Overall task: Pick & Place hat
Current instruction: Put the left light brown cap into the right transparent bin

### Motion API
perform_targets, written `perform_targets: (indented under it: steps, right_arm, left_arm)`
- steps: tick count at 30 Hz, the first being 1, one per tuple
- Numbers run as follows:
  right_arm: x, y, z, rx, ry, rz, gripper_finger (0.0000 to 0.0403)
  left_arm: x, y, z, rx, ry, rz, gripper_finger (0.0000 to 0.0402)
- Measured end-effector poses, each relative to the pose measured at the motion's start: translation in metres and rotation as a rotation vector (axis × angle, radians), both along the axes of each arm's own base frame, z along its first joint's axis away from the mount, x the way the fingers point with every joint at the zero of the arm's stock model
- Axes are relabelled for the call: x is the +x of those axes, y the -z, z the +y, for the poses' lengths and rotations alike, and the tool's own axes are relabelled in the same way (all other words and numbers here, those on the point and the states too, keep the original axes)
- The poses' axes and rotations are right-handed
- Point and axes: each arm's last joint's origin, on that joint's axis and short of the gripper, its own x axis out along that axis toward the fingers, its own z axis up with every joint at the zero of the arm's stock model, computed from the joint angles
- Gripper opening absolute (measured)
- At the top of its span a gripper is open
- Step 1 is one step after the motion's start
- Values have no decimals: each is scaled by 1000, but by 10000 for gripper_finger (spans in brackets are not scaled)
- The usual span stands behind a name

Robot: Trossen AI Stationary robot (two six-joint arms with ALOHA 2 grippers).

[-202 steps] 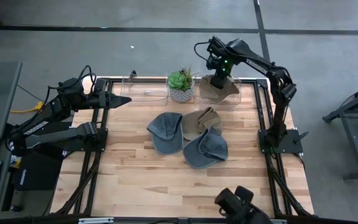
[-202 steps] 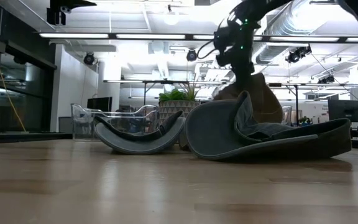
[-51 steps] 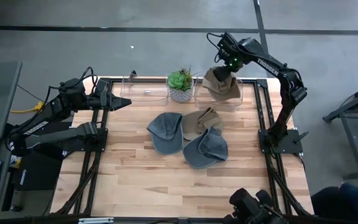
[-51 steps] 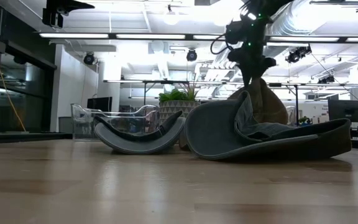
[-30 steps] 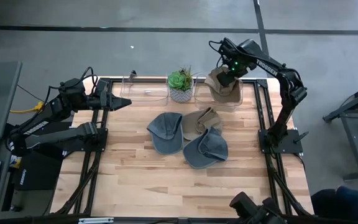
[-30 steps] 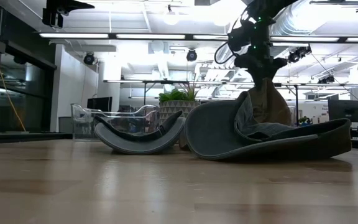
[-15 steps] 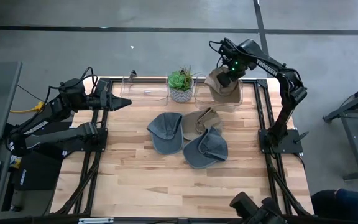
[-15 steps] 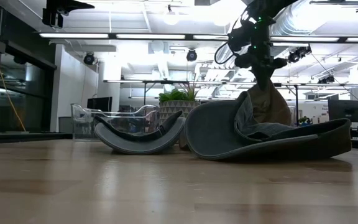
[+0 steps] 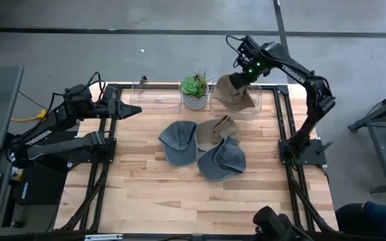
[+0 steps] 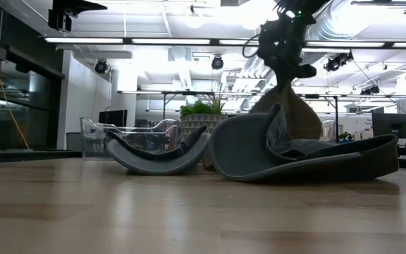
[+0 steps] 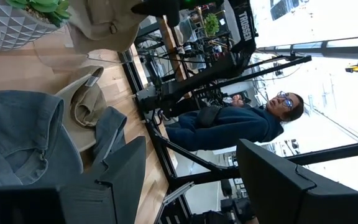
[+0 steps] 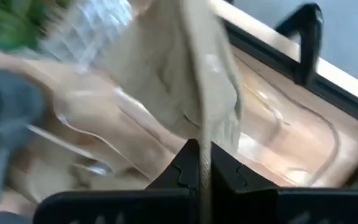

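Table (image 9: 139, 194): light wood top; three hats lie loose at centre, two blue-grey (image 9: 178, 142) (image 9: 221, 161), one tan (image 9: 218, 130) between them.
Clear bins: one at far edge left of the plant (image 9: 194, 92), empty as far as seen (image 9: 158, 99); second (image 9: 256, 102) right of the plant, under the R arm.
Right gripper (image 9: 240, 79): at far edge above the R bin, pinched shut on a fold of the tan hat (image 9: 232, 93).
Tan hat, position: hangs from the R pincer over the bin; low part at or just inside the rim, can't tell if touching.
Change: 1 s ago the R jaws stood apart over the hat slumped in the bin; now clamped, hat drawn up and shifted toward the plant.
Meaning (judgement): re-grip, prob. to seat the hat better; placing not finished.
Left gripper (image 9: 134, 109): parked at table's L edge, jaws apart, nothing in them.
View diffs: R wrist view shows cloth nipped edge-on between the fingers (image 12: 227, 171) and the clear bin wall below; high view can't resolve that.
Low view: hat (image 10: 286, 111) hangs clear behind the blue hat.
L wrist view: a seated person (image 11: 229, 127) beyond the table, only partly seen from above.
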Motion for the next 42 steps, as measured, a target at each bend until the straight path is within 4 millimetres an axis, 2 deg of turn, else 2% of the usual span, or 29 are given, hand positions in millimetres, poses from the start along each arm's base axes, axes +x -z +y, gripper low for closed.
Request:
perform_targets:
  steps: [4, 9, 19, 25, 31, 38, 42]
  right_arm:
    - [-4, -7, 3, 10, 26, -42, 1]
    - [-4, -6, 5, 69, 8, -69, 1]
    - [-5, -4, 3, -3, -17, 18, 0]
    - [0, 7, -3, 14, -45, 45, 0]
    - [8, 28, -15, 25, -49, 123, 0]
    - [9, 31, -23, -94, 29, 210, 0]
    - [8, 31, -24, -107, 41, 225, 0]
  left_arm:
    - [0, 0, 0, 0, 0, 0, 232]
    - [0, 0, 0, 0, 1, 0, 232]
    - [0, 0, 0, -1, 1, 0, 232]
    - [0, 0, 0, -1, 2, 0, 232]
    - [0, 0, 0, -2, 2, 0, 232]
    - [0, 1, 0, -5, 3, 5, 232]
    - [0, 1, 0, -7, 3, 8, 232]
